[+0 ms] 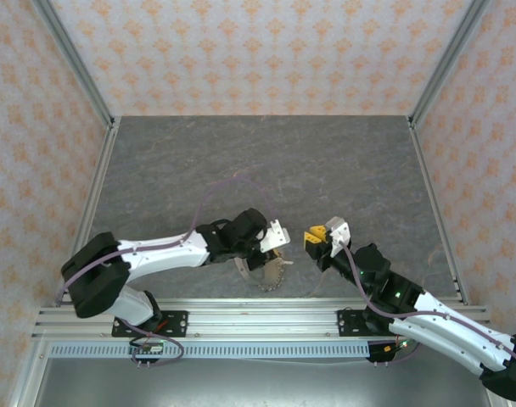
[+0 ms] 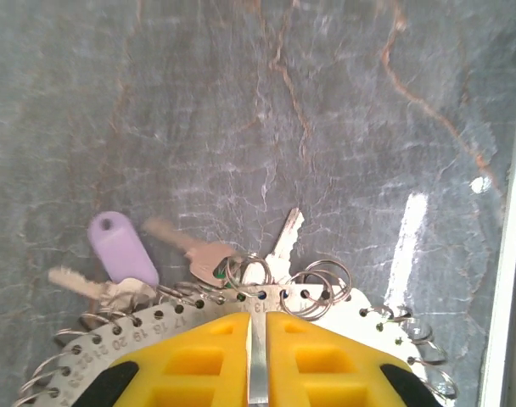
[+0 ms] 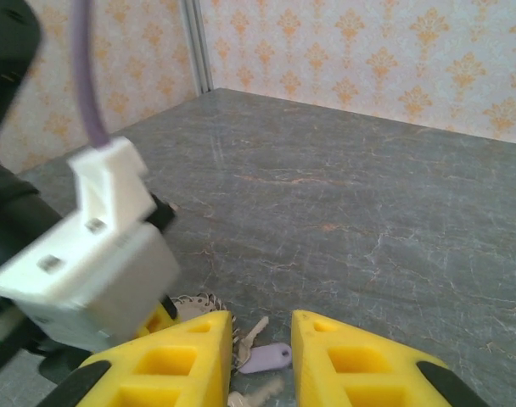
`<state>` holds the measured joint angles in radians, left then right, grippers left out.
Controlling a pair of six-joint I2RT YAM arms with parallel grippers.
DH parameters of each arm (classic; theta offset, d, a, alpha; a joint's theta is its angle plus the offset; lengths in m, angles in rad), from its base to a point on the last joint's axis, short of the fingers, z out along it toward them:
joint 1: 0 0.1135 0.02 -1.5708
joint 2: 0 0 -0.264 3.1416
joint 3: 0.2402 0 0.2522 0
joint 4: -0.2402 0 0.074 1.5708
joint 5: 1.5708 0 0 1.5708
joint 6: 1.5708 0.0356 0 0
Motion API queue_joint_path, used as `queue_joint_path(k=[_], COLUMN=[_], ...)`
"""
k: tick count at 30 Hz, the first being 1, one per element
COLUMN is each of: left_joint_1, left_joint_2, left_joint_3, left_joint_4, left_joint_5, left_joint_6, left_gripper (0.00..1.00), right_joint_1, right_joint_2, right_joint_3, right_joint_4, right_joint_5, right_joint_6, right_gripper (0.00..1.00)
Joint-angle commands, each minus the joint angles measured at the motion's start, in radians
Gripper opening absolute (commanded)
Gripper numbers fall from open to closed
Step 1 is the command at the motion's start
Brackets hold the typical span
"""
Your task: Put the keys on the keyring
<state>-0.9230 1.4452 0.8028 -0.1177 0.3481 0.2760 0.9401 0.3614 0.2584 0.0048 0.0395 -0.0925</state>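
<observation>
We are looking down the left gripper (image 2: 256,326). Its yellow fingers are sitting almost together, with only a thin slit between them, right over the keyring (image 2: 156,326) — a flat grey plate stamped with numbers and edged with small wire rings. We cannot tell whether they are pinching the plate. The keyring is near the front edge of the grey stone-patterned table (image 2: 326,102) and between the two arms. The keys (image 2: 209,259) are fanning out from the ring's far rim, touching it, with a lilac tag (image 2: 122,248) among them. The right gripper (image 3: 262,318) is hovering just beside, its fingers standing a moderate gap apart and holding nothing — the keys are showing beyond that gap.
</observation>
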Motion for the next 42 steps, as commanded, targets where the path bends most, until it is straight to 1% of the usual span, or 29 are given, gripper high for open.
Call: queue_joint_path(k=[1, 3, 6, 8, 10, 12, 14, 17, 19, 22, 24, 27, 29, 33, 36, 39, 42], left_joint_1=[-0.005, -0.005, -0.003, 0.002, 0.011, 0.020, 0.036, 0.061, 0.079, 0.109, 0.131, 0.151, 0.154, 0.156, 0.158, 0.158, 0.159], left_joint_2=[-0.092, -0.142, -0.258, -0.353, -0.452, -0.542, -0.638, -0.764, -0.848, -0.952, -1.001, -1.047, -1.055, -1.039, -1.022, -1.020, -1.029], left_joint_3=[-0.056, -0.089, -0.160, -0.213, -0.259, -0.295, -0.331, -0.384, -0.420, -0.471, -0.489, -0.497, -0.501, -0.495, -0.486, -0.482, -0.486], left_joint_4=[0.079, 0.087, 0.122, 0.149, 0.144, 0.119, 0.090, 0.065, 0.048, 0.035, 0.012, -0.022, -0.021, -0.016, -0.026, -0.045, -0.053], left_joint_5=[-0.049, -0.085, -0.167, -0.225, -0.287, -0.354, -0.418, -0.497, -0.608, -0.734, -0.776, -0.799, -0.820, -0.847, -0.872, -0.890, -0.908], left_joint_6=[-0.022, -0.031, -0.052, -0.062, -0.069, -0.084, -0.101, -0.134, -0.179, -0.216, -0.241, -0.260, -0.270, -0.276, -0.277, -0.285, -0.292], left_gripper=[0.13, 0.13, 0.14, 0.18, 0.22, 0.27, 0.34, 0.44, 0.55, 0.74, 0.81, 0.88, 0.90, 0.91, 0.92, 0.92, 0.92], right_joint_1=[0.005, 0.005, 0.004, 0.005, 0.005, 0.005, 0.005, 0.005, 0.005, 0.001, -0.006, -0.035, -0.077, -0.204, -0.296, -0.380, -0.474], right_joint_2=[-0.015, -0.014, -0.016, -0.013, -0.013, -0.013, -0.013, -0.013, -0.009, 0.001, 0.007, 0.009, 0.015, 0.071, 0.155, 0.255, 0.355], right_joint_3=[0.005, 0.005, 0.018, 0.030, 0.043, 0.052, 0.053, 0.037, 0.021, 0.035, 0.049, 0.038, 0.014, -0.024, -0.040, -0.057, -0.057], right_joint_4=[-0.002, 0.001, -0.002, -0.001, 0.016, 0.035, 0.074, 0.146, 0.208, 0.219, 0.208, 0.234, 0.264, 0.280, 0.313, 0.389, 0.440], right_joint_5=[0.037, 0.037, 0.052, 0.066, 0.117, 0.174, 0.250, 0.343, 0.399, 0.465, 0.509, 0.544, 0.546, 0.476, 0.418, 0.378, 0.304], right_joint_6=[0.020, 0.019, 0.004, -0.035, -0.080, -0.111, -0.140, -0.185, -0.236, -0.320, -0.350, -0.372, -0.355, -0.246, -0.184, -0.171, -0.149], right_gripper=[0.25, 0.25, 0.25, 0.30, 0.36, 0.39, 0.47, 0.53, 0.59, 0.64, 0.66, 0.68, 0.69, 0.70, 0.70, 0.71, 0.72])
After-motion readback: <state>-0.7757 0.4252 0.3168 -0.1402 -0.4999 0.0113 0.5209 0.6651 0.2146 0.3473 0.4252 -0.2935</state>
